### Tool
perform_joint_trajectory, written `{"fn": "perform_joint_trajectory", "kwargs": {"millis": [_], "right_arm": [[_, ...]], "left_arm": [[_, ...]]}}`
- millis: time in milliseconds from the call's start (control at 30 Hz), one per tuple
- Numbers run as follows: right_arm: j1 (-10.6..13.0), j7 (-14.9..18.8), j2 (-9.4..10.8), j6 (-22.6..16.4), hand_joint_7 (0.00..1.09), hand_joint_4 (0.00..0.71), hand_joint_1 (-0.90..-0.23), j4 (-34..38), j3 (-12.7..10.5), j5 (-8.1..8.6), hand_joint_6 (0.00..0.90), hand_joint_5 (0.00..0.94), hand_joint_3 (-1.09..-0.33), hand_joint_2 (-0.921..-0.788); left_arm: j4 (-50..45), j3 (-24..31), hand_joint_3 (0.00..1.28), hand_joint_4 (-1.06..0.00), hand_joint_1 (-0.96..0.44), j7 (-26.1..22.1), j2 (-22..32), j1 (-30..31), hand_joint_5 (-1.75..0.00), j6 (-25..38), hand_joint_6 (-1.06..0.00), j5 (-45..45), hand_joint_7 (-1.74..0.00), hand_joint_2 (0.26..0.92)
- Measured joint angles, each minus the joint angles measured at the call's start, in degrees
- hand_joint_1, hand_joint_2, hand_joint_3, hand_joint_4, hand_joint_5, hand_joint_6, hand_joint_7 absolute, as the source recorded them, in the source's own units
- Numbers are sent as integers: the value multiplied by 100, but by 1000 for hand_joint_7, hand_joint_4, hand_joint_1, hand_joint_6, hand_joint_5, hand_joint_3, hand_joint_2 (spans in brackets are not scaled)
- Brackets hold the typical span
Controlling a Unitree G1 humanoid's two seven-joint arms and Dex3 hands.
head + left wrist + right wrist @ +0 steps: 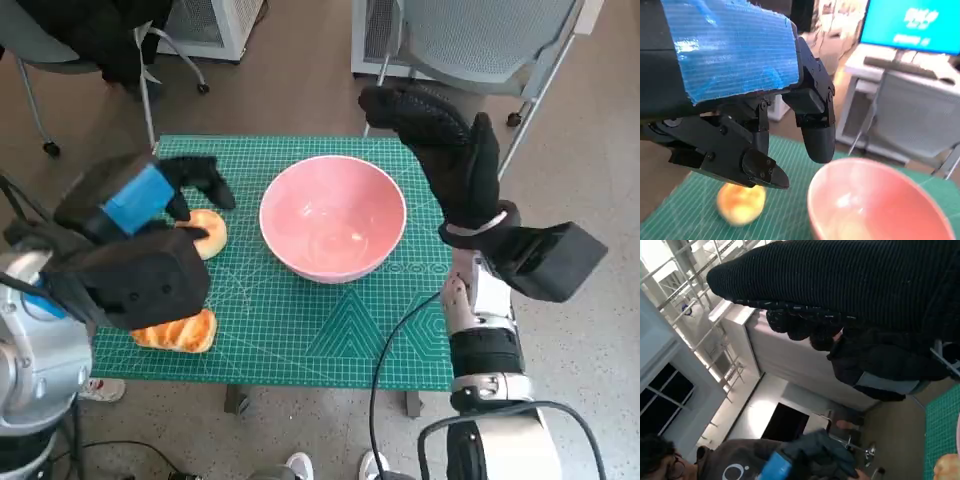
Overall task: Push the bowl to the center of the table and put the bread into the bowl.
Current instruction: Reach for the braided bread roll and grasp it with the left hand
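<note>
Two breads lie left of the pink bowl [333, 217], which already sits about mid-mat [300, 330]; next is likely grasping. The right hand [440, 150], flat and empty, hovers beside the bowl; the left hand [165, 195], fingers apart, hangs over the round bun [208, 232], the braided loaf [180, 332] nearer the robot

My left hand [165, 195] hung raised at about nine o'clock, blue-taped back up, black fingers [815, 130] curled downward and apart, gripping nothing. My right hand [445, 140] stood lifted at two o'clock, gloved fingers extended, holding nothing, forearm rising from five o'clock.
</note>
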Motion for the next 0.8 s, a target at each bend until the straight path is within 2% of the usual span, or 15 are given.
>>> {"fn": "perform_joint_trajectory", "kwargs": {"millis": [133,200,233,267,300,333,433,533,633,800], "right_arm": [[41,-17,2,-1,220,24,-742,-41,3,-2,-1,0,-859,-921],[62,-19,4,-2,220,24,-742,-49,3,-3,-1,0,-859,-921],[75,-22,4,-3,220,24,-742,-53,4,-3,-1,0,-860,-921],[87,-30,4,-4,220,23,-741,-62,4,-4,-1,0,-860,-921],[103,-36,4,-4,219,23,-741,-75,5,-6,-1,0,-861,-921],[115,-45,5,-5,219,23,-741,-86,5,-7,-1,0,-861,-921],[153,-69,2,-5,218,22,-741,-125,5,-6,-1,0,-861,-921],[183,-75,-5,-5,218,22,-741,-149,5,-6,-1,0,-862,-921],[186,-87,-2,-5,218,22,-741,-159,9,-8,-1,0,-862,-921],[186,-136,2,-4,217,22,-741,-161,22,-18,-1,0,-862,-921]], "left_arm": [[-140,6,29,-812,3,-1,0,11,-1077,19,-728,20,-1018,890],[-239,30,94,-736,3,-5,2,94,-1150,40,-590,19,-1158,905],[-320,61,97,-649,18,-33,5,177,-1025,72,-510,13,-1049,873],[-396,96,106,-574,42,-82,14,260,-743,113,-444,1,-793,826],[-479,128,98,-418,33,-145,29,356,-476,159,-370,-15,-554,771],[-559,167,92,-317,27,-230,51,447,-305,219,-331,-49,-384,737],[-863,374,62,-103,-106,-613,196,779,-99,435,-245,-298,-152,661],[-1125,605,47,-33,-235,-952,383,1037,-32,608,-218,-524,-73,634],[-1380,814,40,-10,-312,-1141,555,1252,-10,717,-211,-677,-45,627],[-1764,964,32,-1,-298,-1187,771,1621,-1,834,-211,-678,-31,625]]}}
